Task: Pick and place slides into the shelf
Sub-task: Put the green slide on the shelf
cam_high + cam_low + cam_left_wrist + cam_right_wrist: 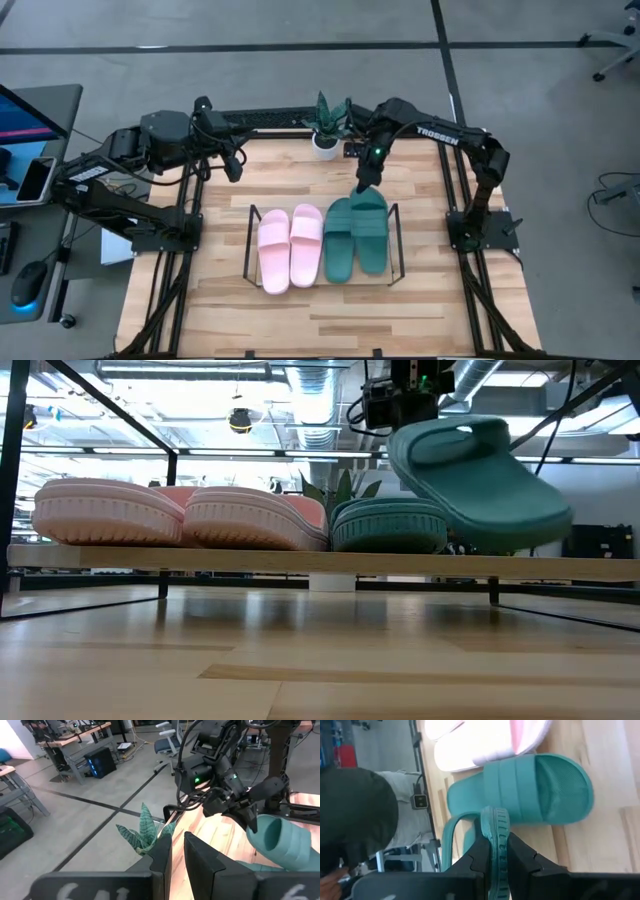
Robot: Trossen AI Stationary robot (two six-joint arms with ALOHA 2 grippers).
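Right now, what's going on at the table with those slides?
The right gripper is shut on the edge of the last green slide, holding it tilted in the air above the shelf. Two pink slides and the other green slide already lie side by side on the shelf. The left gripper is shut and empty, waiting near the potted plant at the table's far edge.

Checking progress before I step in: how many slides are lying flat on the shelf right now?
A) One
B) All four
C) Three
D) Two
C: two pink slides and one green slide lie on the shelf, while the second green slide hangs tilted above it, pinched at its edge by the right gripper.
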